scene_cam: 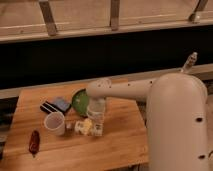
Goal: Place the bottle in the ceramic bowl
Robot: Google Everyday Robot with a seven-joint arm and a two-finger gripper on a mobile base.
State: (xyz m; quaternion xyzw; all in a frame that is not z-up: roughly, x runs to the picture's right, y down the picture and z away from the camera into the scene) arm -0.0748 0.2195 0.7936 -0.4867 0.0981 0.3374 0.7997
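The bottle (85,128) is seen lying on the worktop (122,137), just in front of the bowl (78,101) and not yet in it. The end effector (96,121) is lowered over it, fingers spread. Grasping, lifting and placing are judged outstanding.

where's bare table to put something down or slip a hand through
Bare wood on the table right of the pincer, and along the front edge past the red-brown item. Crowded: white cup, ceramic bowl, dark packets and bottle bunch together, pincer right at the bottle.
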